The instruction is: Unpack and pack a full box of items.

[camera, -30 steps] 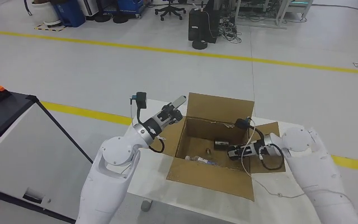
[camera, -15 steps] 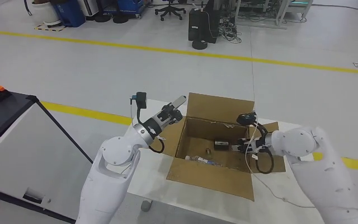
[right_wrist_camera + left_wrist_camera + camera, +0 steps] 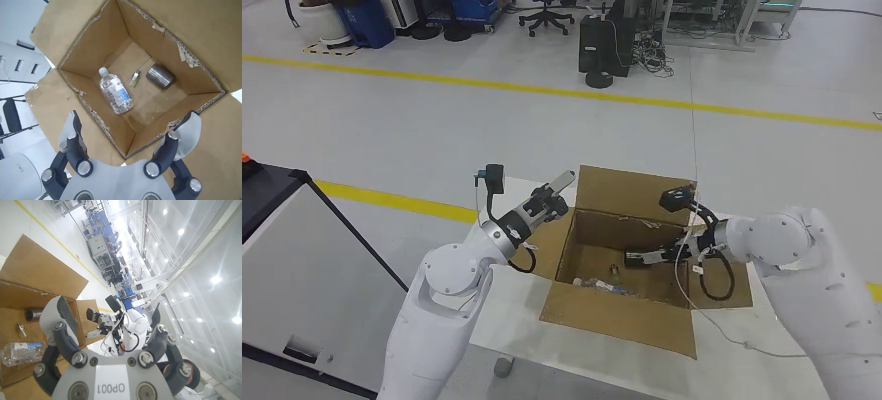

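Right gripper (image 3: 88, 324) higher, over open box (image 3: 617, 315)

Box (image 3: 88, 56): we log the top open, flaps (image 3: 189, 28) folded back, none across the mouth.
Floor obstacles, all lying down: bottle (image 3: 115, 91); small fitting (image 3: 134, 79) just beside it; metal cylinder (image 3: 160, 78) near a wall.
Gaps between the three are narrow; we note a wider bare patch past the bottle's base.
Right gripper (image 3: 133, 117) above the mouth, jaws apart.

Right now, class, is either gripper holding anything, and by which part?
Nothing is held: the left gripper is open beside the box, the right gripper open over it.
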You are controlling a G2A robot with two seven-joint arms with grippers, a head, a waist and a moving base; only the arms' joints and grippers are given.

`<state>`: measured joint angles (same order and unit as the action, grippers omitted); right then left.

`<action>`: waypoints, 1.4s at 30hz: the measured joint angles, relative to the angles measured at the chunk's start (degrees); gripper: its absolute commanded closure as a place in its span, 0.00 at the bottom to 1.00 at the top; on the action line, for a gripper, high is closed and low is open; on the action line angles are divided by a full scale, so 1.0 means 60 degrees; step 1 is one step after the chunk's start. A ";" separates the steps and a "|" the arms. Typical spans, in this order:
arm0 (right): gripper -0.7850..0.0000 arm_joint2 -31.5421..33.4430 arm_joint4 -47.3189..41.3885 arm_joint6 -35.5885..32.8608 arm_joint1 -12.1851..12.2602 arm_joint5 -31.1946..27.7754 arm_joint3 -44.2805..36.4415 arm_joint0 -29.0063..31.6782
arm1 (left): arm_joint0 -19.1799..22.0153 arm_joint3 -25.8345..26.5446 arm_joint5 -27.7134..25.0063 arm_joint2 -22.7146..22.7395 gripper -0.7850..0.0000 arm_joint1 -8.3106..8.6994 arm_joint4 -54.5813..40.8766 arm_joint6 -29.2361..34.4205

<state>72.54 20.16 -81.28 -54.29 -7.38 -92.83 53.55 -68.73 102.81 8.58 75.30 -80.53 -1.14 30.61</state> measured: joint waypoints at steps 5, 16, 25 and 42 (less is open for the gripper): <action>0.00 0.1498 -0.0858 0.0001 0.0287 -0.0358 -0.0309 0.1271 | 0.0000 0.0000 0.0000 0.0000 0.00 0.0000 0.0000 0.0000; 0.00 0.3666 -0.2951 0.0090 0.0603 -0.1725 -0.0309 0.3718 | 0.0000 0.0000 0.0000 0.0000 0.00 0.0000 0.0000 0.0000; 0.00 0.3930 -0.3321 0.0085 0.0629 -0.2075 -0.0318 0.3986 | 0.0000 0.0000 0.0000 0.0000 0.00 0.0000 0.0000 0.0000; 0.00 0.3930 -0.3322 0.0085 0.0629 -0.2075 -0.0317 0.3986 | 0.0000 0.0000 0.0000 0.0000 0.00 0.0000 0.0000 0.0000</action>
<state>96.12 0.23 -80.77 -50.52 -19.84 -94.74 77.47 -68.73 102.81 8.58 75.30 -80.53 -1.14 30.61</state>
